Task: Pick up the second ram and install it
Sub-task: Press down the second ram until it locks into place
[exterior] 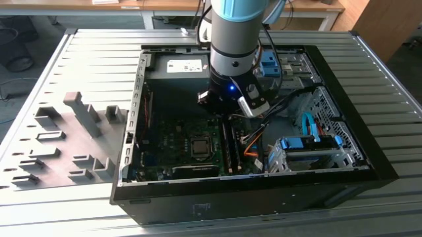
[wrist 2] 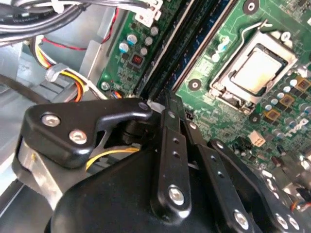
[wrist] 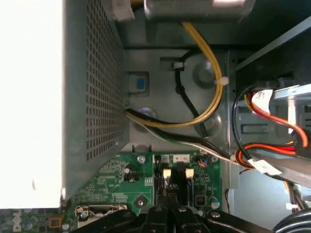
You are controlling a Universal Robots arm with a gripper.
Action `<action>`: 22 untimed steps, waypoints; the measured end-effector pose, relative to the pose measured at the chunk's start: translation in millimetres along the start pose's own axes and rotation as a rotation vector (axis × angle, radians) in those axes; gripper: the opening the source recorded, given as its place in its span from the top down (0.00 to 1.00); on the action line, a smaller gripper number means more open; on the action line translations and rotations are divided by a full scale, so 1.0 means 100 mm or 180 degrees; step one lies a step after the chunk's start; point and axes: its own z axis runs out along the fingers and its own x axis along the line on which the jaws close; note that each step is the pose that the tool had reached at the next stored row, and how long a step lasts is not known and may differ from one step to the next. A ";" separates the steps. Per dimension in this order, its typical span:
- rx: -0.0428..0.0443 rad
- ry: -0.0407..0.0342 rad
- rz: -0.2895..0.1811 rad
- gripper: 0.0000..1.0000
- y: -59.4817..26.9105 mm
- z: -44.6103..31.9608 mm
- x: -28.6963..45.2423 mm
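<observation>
My gripper hangs inside the open computer case, low over the motherboard. In both wrist views its two black fingers come together, and the gripper is shut at one end of the long memory slots. Dark blue-green memory sticks stand on edge in those slots beside the processor socket. Which of them is the second ram I cannot tell. White slot latches sit just past the fingertips. Whether the fingertips touch a stick is hidden.
The processor socket lies beside the slots. Yellow, black and red cables run along the case wall near the gripper. A pale power supply box and a drive cage with blue parts flank the arm. A grey slotted holder lies outside the case.
</observation>
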 end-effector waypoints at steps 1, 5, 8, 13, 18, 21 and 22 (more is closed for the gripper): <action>0.0004 0.0001 0.0000 0.89 -0.001 -0.037 0.000; 0.0007 0.0002 0.0000 0.89 -0.061 -0.057 -0.002; 0.0008 0.0002 0.0000 0.89 -0.181 -0.059 -0.005; 0.0008 0.0002 0.0000 0.89 -0.406 -0.063 -0.011; 0.0017 0.0002 -0.0001 0.89 -0.602 -0.066 -0.016; 0.0019 0.0002 -0.0001 0.89 -0.719 -0.067 -0.020; 0.0019 0.0002 -0.0001 0.89 -0.754 -0.068 -0.021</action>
